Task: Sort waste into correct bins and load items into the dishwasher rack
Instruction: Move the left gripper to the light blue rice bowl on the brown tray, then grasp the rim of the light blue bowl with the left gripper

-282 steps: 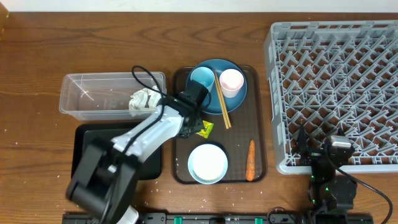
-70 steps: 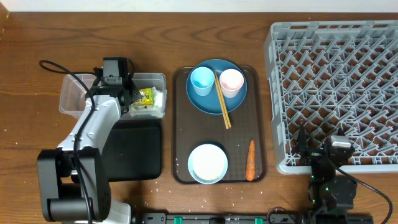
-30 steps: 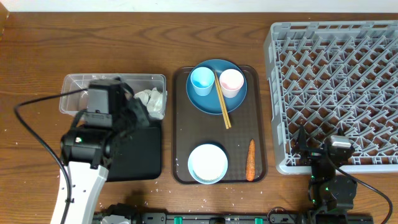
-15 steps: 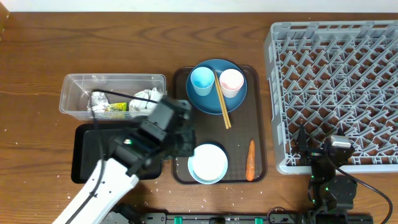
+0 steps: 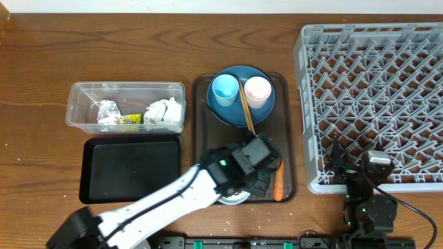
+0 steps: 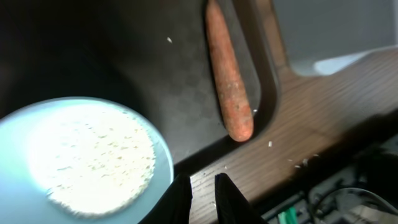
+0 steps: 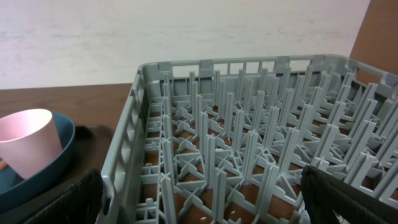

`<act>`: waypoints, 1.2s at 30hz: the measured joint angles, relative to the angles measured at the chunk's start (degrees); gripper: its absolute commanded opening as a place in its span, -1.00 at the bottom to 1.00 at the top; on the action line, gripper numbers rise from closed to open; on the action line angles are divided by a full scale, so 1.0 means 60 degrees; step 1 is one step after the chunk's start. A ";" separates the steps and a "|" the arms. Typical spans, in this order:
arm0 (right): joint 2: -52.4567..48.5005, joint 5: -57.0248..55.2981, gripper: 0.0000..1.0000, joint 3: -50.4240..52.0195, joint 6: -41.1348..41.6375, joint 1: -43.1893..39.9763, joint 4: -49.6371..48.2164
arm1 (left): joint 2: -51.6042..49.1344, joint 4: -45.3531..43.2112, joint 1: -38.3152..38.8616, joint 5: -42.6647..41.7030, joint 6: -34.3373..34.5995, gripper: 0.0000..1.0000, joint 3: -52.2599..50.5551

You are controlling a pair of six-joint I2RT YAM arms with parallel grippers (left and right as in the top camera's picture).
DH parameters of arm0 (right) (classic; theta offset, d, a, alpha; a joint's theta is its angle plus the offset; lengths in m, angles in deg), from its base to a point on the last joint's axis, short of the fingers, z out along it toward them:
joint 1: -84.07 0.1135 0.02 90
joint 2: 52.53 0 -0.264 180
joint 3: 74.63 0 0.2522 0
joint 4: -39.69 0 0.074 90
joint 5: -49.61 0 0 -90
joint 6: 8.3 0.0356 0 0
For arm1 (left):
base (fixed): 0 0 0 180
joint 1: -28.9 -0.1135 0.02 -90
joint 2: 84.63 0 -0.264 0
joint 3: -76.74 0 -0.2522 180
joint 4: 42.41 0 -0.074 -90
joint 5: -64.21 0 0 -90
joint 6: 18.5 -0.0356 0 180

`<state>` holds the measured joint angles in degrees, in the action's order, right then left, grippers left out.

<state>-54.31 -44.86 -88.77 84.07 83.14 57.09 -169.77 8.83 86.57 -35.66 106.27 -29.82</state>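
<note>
Orange carrot [image 6: 228, 87] lies just beyond the left gripper [image 6: 202, 182], whose empty jaws seem nearly closed.

A thin orange carrot [image 6: 227, 74] lies flat just beside the pale blue bowl [image 6: 164, 155], which holds white rice grains [image 6: 93, 155].

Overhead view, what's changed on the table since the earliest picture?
The small yellow-green foil wrapper went from the brown serving tray left into the clear plastic tub, let go beside the crumpled white tissue. The left tool then swung right, ending over the pale blue-white bowl and thin orange carrot. Everything else stayed put.
</note>
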 measured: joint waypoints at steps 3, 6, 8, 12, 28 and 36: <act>0.0000 0.0000 0.98 0.0000 0.0000 0.0000 0.0000 | -0.0652 -0.0076 0.0313 0.0280 -0.0007 -0.58 0.0000; 0.0000 0.0000 0.99 0.0000 0.0000 0.0000 0.0000 | -0.1111 -0.0076 0.0474 0.0503 0.0033 -0.58 0.0000; 0.0000 0.0000 0.99 0.0000 0.0000 0.0000 0.0000 | -0.1322 -0.0076 0.0525 0.0627 0.0029 -0.57 0.0000; 0.0000 0.0000 0.99 0.0000 0.0000 0.0000 0.0000 | -0.1435 -0.0080 0.0535 0.0805 0.0033 -0.57 0.0000; 0.0000 0.0000 0.99 0.0000 0.0000 0.0000 0.0000 | -0.1435 -0.0076 0.0535 0.1512 0.0029 -0.56 0.0000; 0.0004 0.0000 0.99 0.0000 0.0000 0.0000 0.0000 | -0.1435 -0.0080 0.0535 0.1577 0.0029 -0.56 0.0000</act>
<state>-54.29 -44.86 -88.77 84.07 83.14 57.09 -178.38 8.34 89.79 -26.19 106.44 -29.82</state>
